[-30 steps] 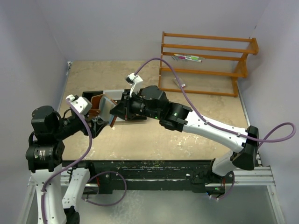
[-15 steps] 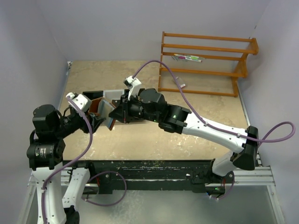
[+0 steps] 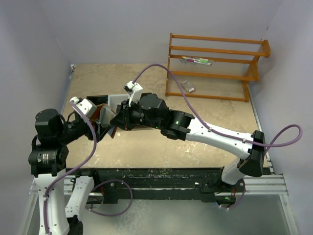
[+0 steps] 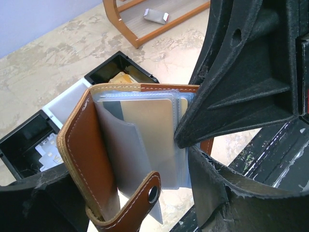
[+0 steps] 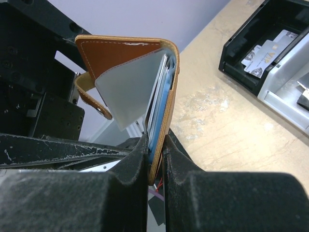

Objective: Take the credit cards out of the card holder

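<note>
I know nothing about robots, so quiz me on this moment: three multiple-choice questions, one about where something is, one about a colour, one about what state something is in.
1. Where is the small brown leather fold-over card holder?
A) lying on the floor
B) pinched by its edge in the right gripper
C) shut in a drawer

2. What colour is its soft inner lining flap?
A) red
B) green
C) pale blue-grey

3. What state are the thin plastic credit cards in?
A) tucked inside the open holder
B) all pulled out
C) snapped in half

Answers:
1 B: the right wrist view shows the black fingers closed on the holder's edge.
2 C: both wrist views show the flap as blue-grey.
3 A: the left wrist view shows a tan card sitting in the sleeves.
</note>
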You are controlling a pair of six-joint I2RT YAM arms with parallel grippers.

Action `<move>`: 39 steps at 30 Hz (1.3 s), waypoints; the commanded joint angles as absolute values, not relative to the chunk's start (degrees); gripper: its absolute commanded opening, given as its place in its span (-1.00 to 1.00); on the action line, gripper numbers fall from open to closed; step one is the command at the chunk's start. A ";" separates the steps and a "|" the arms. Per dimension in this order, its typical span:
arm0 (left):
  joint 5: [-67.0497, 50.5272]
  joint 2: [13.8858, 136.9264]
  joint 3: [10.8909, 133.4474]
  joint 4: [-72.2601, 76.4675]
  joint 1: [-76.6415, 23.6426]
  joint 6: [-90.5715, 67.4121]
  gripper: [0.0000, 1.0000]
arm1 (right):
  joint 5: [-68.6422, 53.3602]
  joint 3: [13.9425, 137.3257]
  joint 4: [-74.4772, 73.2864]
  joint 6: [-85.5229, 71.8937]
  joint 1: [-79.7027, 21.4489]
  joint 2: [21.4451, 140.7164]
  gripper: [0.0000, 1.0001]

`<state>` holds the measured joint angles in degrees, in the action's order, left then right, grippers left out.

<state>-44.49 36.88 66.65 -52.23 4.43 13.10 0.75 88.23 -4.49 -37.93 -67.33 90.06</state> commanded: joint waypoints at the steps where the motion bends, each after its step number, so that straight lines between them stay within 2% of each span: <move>1: -47.95 37.78 66.87 -52.99 4.23 15.35 0.44 | 0.98 91.49 -0.48 -38.38 -67.93 88.73 -1.00; 7: -38.41 37.80 65.57 -49.30 4.23 16.08 0.33 | 0.66 91.30 -0.58 -38.34 -68.20 88.07 -1.00; 16: -34.92 36.16 65.02 -48.93 4.22 19.29 0.30 | 0.22 90.76 -0.57 -38.32 -68.20 87.19 -1.00; 39: -39.17 35.58 71.84 -52.77 4.22 13.61 0.29 | 1.48 83.74 0.27 -37.12 -68.20 83.36 -1.00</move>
